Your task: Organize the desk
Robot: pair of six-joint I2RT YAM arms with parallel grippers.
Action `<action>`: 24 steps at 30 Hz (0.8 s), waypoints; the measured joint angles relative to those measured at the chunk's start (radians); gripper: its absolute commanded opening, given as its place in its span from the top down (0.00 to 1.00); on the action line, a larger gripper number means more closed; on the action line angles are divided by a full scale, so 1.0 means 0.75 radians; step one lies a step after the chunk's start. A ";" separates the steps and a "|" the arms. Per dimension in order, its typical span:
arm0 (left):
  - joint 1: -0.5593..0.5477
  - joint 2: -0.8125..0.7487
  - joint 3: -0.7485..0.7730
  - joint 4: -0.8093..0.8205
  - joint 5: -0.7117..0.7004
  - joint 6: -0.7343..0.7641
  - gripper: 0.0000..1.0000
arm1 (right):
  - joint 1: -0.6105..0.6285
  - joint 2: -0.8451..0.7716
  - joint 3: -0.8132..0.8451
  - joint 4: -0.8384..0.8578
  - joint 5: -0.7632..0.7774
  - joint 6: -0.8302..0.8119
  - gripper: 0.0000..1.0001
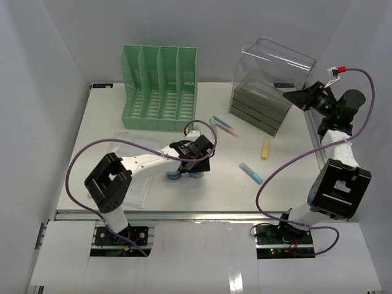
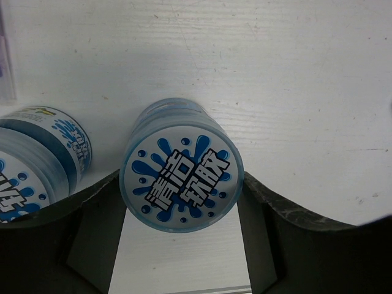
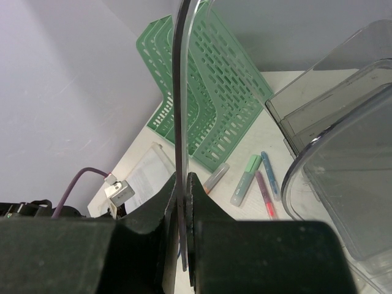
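Looks like a robotics lab test cell to me, not a real office. The white tabletop (image 1: 220, 187) is boxed in by plain white panels (image 1: 37, 92) on the left, back and right. A silver rail (image 1: 184, 214) runs along the near edge, where a left arm (image 1: 141, 164) and a right arm (image 1: 337, 184) are bolted down, purple cables (image 1: 76, 159) looping off them. The office stuff reads as staged props: a green file rack (image 1: 160, 89), grey trays (image 1: 260, 110) under a clear cover (image 1: 275, 58), loose markers (image 1: 250, 173), and two blue-splashed tubs (image 2: 181, 182).
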 measured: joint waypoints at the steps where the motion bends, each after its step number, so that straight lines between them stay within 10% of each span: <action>1: 0.000 0.001 0.000 -0.001 -0.002 0.003 0.21 | 0.000 0.000 0.000 0.000 0.000 0.000 0.92; 15: 0.000 0.101 0.090 -0.014 -0.055 0.051 0.25 | 0.000 0.000 0.000 -0.002 -0.001 -0.009 0.92; 24: 0.000 0.127 0.123 -0.015 -0.065 0.086 0.88 | 0.000 0.000 0.000 -0.011 -0.003 -0.017 0.92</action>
